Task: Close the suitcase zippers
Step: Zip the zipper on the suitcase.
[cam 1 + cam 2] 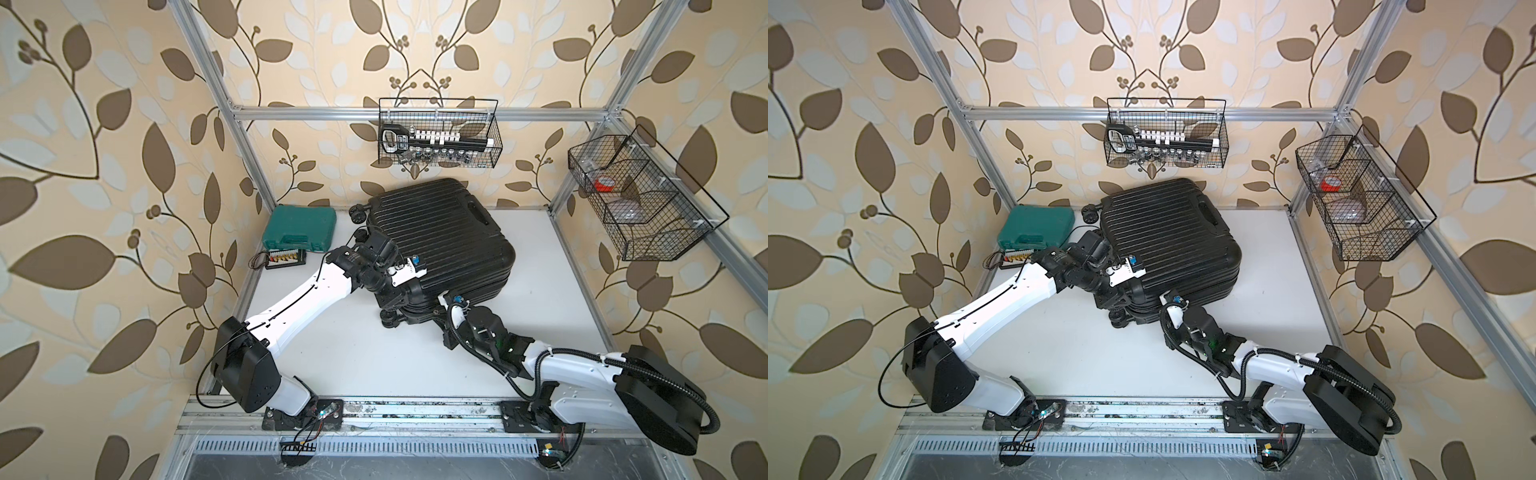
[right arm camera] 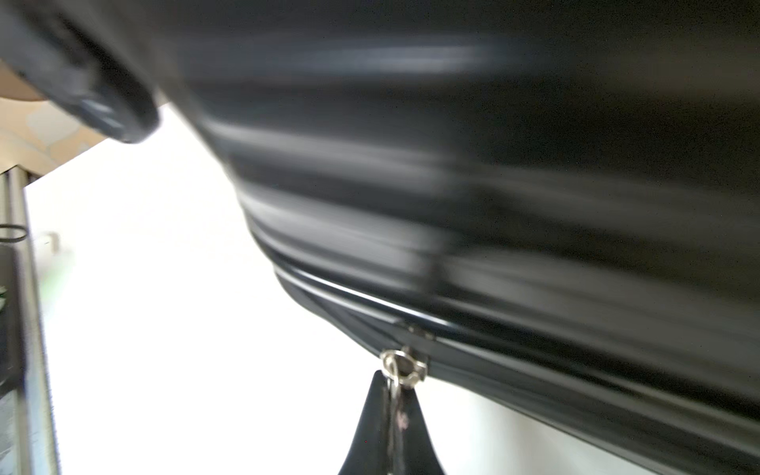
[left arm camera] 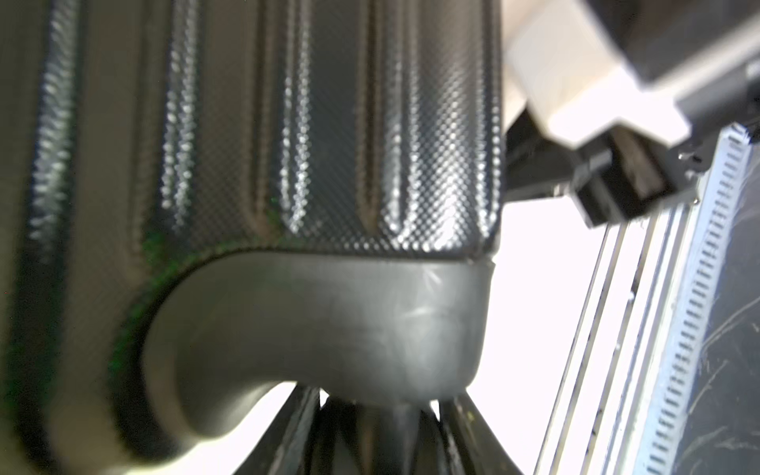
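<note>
The black ribbed suitcase [image 1: 432, 232] [image 1: 1163, 232] lies flat on the white table with its lid down. My left gripper [image 1: 390, 299] [image 1: 1113, 297] is at its near left corner. In the left wrist view its jaws [image 3: 378, 407] clamp the smooth corner moulding [image 3: 329, 320] below the ribbed shell [image 3: 329, 144]. My right gripper [image 1: 446, 301] [image 1: 1165, 299] is at the near edge. In the right wrist view it [image 2: 390, 382] is shut on a metal zipper pull [image 2: 401, 367] hanging from the zipper track [image 2: 514, 370], which looks blurred.
A green tool case [image 1: 299, 228] and a small bit box [image 1: 286, 258] sit left of the suitcase. One wire basket [image 1: 438, 133] hangs on the back rail and another [image 1: 640, 199] on the right. Aluminium posts frame the table.
</note>
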{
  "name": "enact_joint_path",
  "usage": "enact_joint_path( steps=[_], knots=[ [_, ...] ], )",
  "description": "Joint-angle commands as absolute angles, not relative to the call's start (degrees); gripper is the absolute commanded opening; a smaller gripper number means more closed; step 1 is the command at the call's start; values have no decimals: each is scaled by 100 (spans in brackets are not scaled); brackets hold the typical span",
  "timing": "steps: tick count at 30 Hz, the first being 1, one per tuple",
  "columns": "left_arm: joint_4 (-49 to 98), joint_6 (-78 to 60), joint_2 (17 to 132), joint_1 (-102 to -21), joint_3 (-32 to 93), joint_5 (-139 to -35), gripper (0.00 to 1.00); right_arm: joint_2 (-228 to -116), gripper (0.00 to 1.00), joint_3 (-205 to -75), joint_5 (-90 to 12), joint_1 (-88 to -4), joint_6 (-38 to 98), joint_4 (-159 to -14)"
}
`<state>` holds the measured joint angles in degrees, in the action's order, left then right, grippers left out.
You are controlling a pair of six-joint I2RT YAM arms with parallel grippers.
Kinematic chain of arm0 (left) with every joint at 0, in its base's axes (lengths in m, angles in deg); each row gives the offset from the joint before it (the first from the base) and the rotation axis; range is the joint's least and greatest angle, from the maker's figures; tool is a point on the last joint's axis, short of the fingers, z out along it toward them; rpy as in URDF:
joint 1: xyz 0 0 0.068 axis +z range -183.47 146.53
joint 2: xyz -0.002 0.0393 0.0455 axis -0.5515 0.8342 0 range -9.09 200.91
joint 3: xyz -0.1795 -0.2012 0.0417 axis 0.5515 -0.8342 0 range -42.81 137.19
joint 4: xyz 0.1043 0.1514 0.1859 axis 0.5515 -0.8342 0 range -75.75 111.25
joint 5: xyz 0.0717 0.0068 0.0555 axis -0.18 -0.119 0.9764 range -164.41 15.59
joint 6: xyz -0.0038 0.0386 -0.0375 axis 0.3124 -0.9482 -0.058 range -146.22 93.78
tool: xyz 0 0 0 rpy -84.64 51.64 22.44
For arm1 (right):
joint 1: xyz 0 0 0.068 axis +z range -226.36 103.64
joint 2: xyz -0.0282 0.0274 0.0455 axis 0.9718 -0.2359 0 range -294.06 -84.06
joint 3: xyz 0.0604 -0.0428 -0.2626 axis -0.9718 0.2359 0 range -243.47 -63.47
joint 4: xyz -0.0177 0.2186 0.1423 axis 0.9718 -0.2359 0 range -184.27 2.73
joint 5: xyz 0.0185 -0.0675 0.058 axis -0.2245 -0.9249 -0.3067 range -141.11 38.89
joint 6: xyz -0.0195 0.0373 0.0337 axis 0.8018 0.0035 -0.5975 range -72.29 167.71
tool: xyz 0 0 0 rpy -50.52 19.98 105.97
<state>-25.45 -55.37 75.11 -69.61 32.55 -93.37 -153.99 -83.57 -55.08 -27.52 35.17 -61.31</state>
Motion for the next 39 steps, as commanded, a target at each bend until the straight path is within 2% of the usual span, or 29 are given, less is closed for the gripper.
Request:
enact_joint_path(
  steps=[1,10,16,18,20,22,25,34,39],
  knots=[
    [-953,-5186,7485,-7096,3436,-9469,26,-15374,0,-8633,-5440,-2319,3576,-5540],
    [-448,-4685,7524,-7231,3318,-10082,26,-15621,0,-8744,-5709,-1708,3470,-5134],
    [-658,-4818,7650,-7320,3400,-10261,26,-15649,0,-8737,-6075,-1624,3400,-5354],
    [-742,-4827,7677,-7333,3440,-10267,34,-15575,0,-8684,-6358,-1630,3371,-5635],
    [-700,-4758,7656,-7356,3402,-10108,54,-15449,0,-8559,-6589,-1631,3301,-5845],
    [-592,-4736,7600,-7379,3310,-10000,69,-15267,0,-8336,-6735,-1629,3176,-5889],
    [-598,-4750,7506,-7418,3285,-9885,82,-15051,0,-8053,-6949,-1641,2950,-5937],
    [-180,-4638,6922,-7239,3073,-8524,92,-14120,0,-7627,-7677,-1745,2600,-6550],
    [-359,-4145,7069,-6555,3382,-8573,92,-13660,0,-7503,-7785,-2095,2354,-6989]
  ],
)
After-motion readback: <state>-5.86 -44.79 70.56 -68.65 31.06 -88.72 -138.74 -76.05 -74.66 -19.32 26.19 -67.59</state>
